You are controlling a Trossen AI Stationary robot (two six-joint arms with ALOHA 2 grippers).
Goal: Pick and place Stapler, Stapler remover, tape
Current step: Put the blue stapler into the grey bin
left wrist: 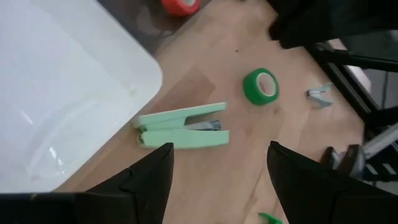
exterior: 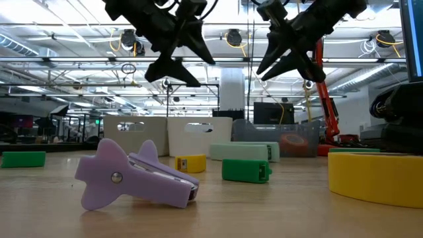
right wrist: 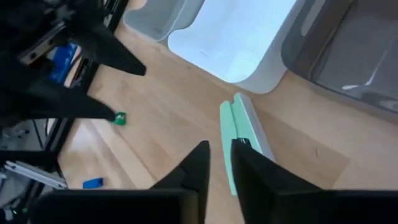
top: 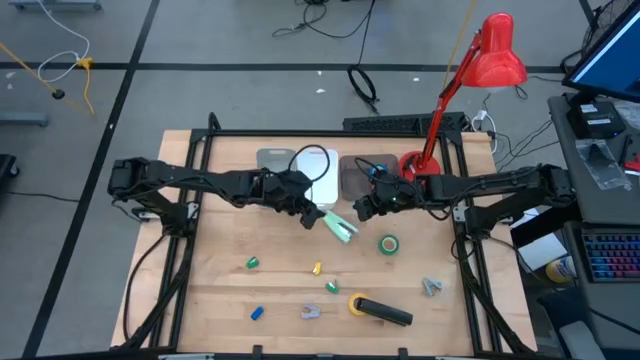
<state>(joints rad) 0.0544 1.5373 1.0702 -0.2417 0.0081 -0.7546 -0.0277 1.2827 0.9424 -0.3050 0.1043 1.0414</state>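
A light green stapler (top: pixel 340 228) lies flat on the wooden table in front of the white bin (top: pixel 318 176). My left gripper (top: pixel 308 216) hangs open above the stapler's left end, which shows between its fingers in the left wrist view (left wrist: pixel 183 129). My right gripper (top: pixel 360 212) hovers above the stapler's right side, its fingers almost together with nothing between them (right wrist: pixel 220 144). A green tape roll (top: pixel 389 244) lies to the right. Near the front edge a black stapler (top: pixel 385 313) rests against a yellow tape roll (top: pixel 357 304), beside a purple staple remover (top: pixel 310 312). A grey staple remover (top: pixel 432 287) lies at the right.
Three bins stand along the far edge: grey (top: pixel 272 160), white, and dark grey (top: pixel 362 176). The red lamp's base (top: pixel 412 166) is at the far right. Small green (top: pixel 253 263), yellow (top: pixel 317 268) and blue (top: pixel 257 312) staplers are scattered over the near half.
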